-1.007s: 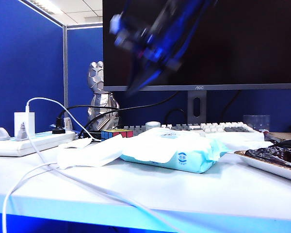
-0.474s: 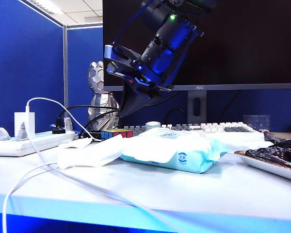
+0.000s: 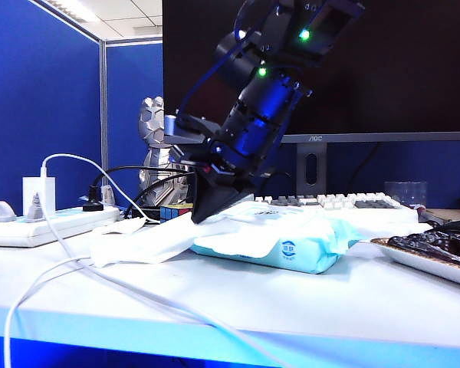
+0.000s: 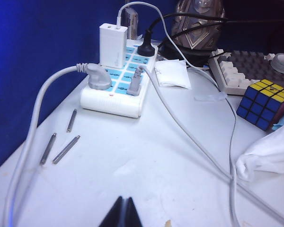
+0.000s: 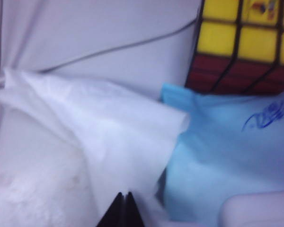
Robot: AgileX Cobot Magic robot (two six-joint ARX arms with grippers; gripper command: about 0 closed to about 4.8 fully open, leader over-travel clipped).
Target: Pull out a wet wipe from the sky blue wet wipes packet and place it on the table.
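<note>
The wet wipe (image 3: 149, 239) looks soft and floppy; pinch its loose edge. Right gripper (image 3: 205, 211) over the sky blue wet wipes packet (image 3: 291, 247) and left gripper (image 4: 123, 215) above the surface (image 4: 132, 156) both have jaws closed, empty.

- The right gripper (image 3: 203, 213) is black, and its arm shows green lights.
- Just under it, the wet wipe (image 3: 149, 239) is white.
- Beside it, the sky blue wet wipes packet (image 3: 291, 249) has a round blue logo.
- Behind it, the puzzle cube (image 5: 246, 42) shows yellow and red squares.
- The left gripper (image 4: 123, 215) is black, over the white table (image 4: 132, 161).
</note>
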